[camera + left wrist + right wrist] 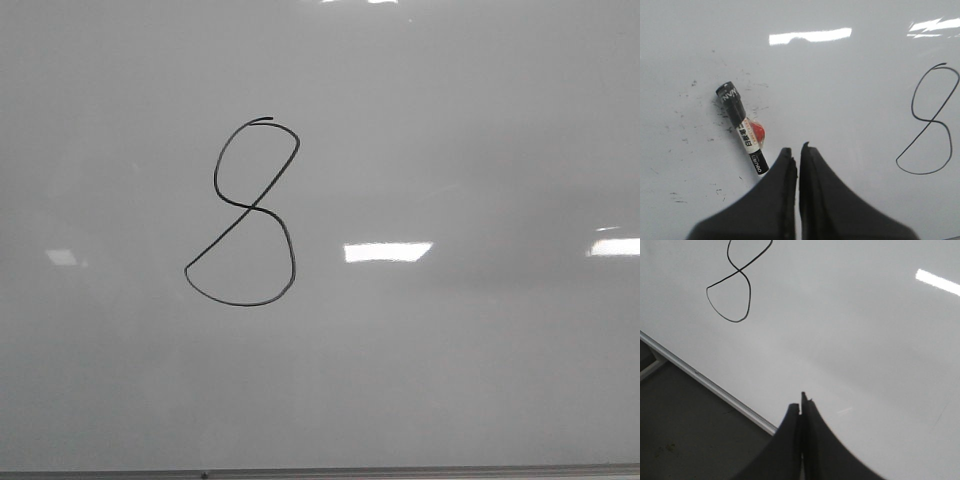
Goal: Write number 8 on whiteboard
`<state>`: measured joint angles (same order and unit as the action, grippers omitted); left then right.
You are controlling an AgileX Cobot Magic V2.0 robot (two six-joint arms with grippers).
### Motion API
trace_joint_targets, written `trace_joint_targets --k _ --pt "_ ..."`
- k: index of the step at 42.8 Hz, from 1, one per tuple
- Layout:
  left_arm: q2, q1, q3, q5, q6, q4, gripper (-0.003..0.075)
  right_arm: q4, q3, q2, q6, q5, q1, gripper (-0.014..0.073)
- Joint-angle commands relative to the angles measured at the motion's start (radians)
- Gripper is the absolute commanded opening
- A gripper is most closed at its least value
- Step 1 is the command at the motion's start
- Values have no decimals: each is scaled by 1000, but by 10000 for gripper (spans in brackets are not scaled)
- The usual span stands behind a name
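- the number 8 is sitting on the whiteboard a bit left of centre in the front view; thin black line, narrow upper loop, fatter rounded lower loop, tiny hook sticking off the top
- the board itself is filling pretty much the whole front view, glossy pale grey; a bright glare patch is showing just to the right of the 8's lower loop, another one at the far right edge, a fainter one off to the left
- a black marker is lying flat on the board in the left wrist view, white label with black lettering on it, cap on the end; scattered little black smudges are dotting the surface around it
- the left gripper is hanging just beside the marker's near end, fingers pressed together, nothing between them
- the right gripper is also showing its fingers closed up tight and empty, sitting over the board near its frame edge; dark floor beyond that edge
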<state>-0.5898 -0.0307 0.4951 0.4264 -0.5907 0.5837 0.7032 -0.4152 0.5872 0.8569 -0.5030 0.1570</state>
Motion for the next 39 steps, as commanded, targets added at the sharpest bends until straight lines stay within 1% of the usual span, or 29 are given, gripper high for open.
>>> trace_joint_targets --k 1,5,11,28,32,34,36,38,39 --pt "119 -2 -12 -40 5 46 -21 35 -27 -2 4 59 -6 -69" --pt "213 -2 -25 -25 5 65 -21 35 -27 -2 4 59 -6 -69" --pt "294 -2 -28 -27 5 65 -21 35 -27 -2 4 59 -6 -69" --pt "305 -2 -28 -27 5 65 -21 35 -27 -2 4 59 -6 -69" --pt "305 -2 -38 -55 5 65 -21 35 -27 -2 4 59 -6 -69" --pt "305 -2 -51 -90 11 44 -21 35 -27 -2 4 59 -6 -69" --pt "322 -2 -72 -123 67 -31 -20 35 -27 -2 4 59 -6 -69" --pt "343 -2 -97 -148 194 -136 -21 35 -27 -2 4 59 -6 -69" --pt "358 -2 -109 -165 259 -218 -21 35 -27 -2 4 59 -6 -69"
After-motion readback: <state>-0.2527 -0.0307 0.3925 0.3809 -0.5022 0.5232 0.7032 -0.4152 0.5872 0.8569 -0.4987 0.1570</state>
